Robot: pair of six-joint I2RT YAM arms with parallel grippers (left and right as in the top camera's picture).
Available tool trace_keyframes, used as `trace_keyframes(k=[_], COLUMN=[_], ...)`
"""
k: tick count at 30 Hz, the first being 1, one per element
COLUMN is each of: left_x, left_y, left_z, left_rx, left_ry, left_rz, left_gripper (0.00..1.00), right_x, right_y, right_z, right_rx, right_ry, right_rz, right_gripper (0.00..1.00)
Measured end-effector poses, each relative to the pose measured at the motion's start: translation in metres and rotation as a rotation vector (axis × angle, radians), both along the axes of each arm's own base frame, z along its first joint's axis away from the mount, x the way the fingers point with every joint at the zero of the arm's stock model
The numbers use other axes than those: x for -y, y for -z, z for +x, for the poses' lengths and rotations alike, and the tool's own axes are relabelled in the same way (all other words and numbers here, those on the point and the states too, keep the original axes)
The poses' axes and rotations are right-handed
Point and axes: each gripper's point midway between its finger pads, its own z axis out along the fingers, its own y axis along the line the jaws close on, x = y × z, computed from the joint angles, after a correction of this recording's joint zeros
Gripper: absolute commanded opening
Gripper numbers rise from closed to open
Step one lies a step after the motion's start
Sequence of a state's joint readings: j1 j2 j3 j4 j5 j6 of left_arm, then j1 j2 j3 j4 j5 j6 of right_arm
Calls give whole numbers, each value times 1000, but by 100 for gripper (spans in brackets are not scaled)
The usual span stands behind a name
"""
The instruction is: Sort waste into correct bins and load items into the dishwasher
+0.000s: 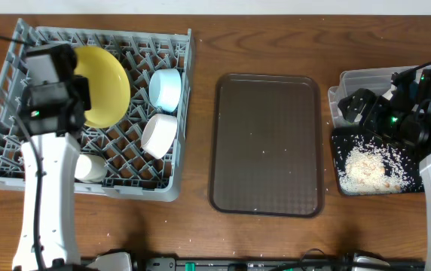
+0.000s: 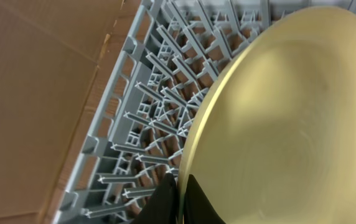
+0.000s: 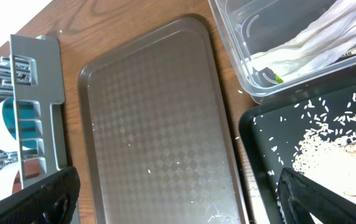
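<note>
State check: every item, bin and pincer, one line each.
Yellow plate: tilted in rack, left pincer clamped on rim.
Light blue bowl: racked, on its side.
White bowl: racked, on its side.
White cup: racked.
Clear tub: holds napkin.
Black tray: holds rice.
Right pincer: open, empty.

White arm links (image 1: 46, 196), black wrist housings (image 1: 57, 94), green lights (image 1: 36, 113) glowing, thin black cables (image 1: 408, 72); right gripper (image 3: 178, 199) shows matte black fingers (image 3: 41, 199).

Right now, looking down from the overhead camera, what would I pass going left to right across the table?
Yellow plate → light blue bowl, both in the grey rack → brown tray → black tray with rice.
</note>
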State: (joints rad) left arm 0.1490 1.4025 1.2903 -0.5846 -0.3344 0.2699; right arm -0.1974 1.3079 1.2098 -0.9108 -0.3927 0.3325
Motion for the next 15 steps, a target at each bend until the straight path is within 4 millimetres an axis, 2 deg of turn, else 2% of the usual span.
trace_keyframes(k=[8, 13, 15], left_x=[22, 55, 70], left_y=[32, 29, 27], left_z=[22, 31, 33], left_rx=[-132, -143, -145], left_ry=[72, 137, 172], left_rz=[129, 230, 258], left_gripper=[8, 8, 12], right_x=[0, 0, 0], right_y=[0, 0, 0], right_z=[0, 0, 0], right_rx=[0, 0, 0], right_ry=[0, 0, 0], right_rz=[0, 0, 0], right_gripper=[99, 99, 99])
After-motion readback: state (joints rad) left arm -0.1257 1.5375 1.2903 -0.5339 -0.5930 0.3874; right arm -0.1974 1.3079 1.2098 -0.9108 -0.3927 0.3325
